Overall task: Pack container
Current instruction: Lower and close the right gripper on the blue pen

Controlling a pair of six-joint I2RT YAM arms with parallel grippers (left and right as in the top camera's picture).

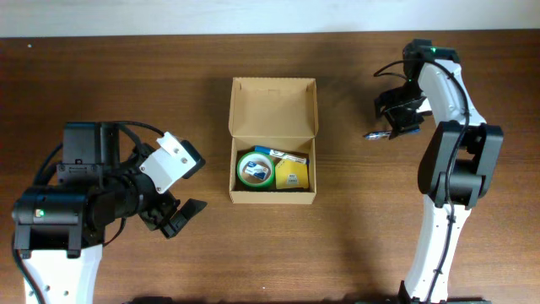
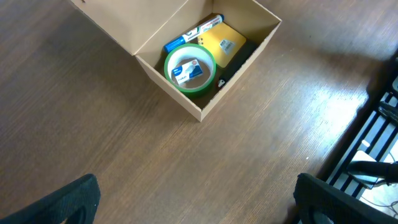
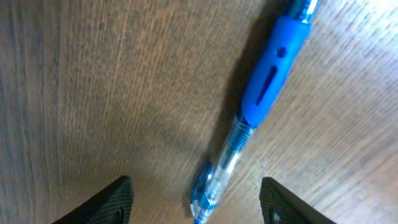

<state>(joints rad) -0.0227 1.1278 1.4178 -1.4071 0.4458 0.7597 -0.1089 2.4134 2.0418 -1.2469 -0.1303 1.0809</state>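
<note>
**A:** Dark wood is running right across the table (image 1: 101, 76). What is sitting nearest to us?

**B:** The left gripper (image 1: 172, 217), on the near left. It is hanging over bare wood with its fingers spread wide and nothing between them.

**A:** And the container (image 1: 272, 198)?

**B:** It is sitting mid-table, a little beyond that gripper and to its right. Its flap lid (image 1: 272, 105) is lying open on the far side. A green tape roll (image 2: 194, 90) is lying flat in the left half, with a yellow packet (image 1: 293, 175) just beside it. A blue-and-white marker (image 2: 194, 33) is resting behind them, against the back wall.

**A:** Is the other arm doing anything?

**B:** It is reaching to the far right, well apart from the box. The right gripper (image 3: 198, 200) is hovering low over a blue pen (image 3: 266, 93) that is lying on the wood. Its fingertips (image 3: 115, 199) are standing apart, one on each side of the pen's clear end. Neither is touching it, as far as I can see.
</note>
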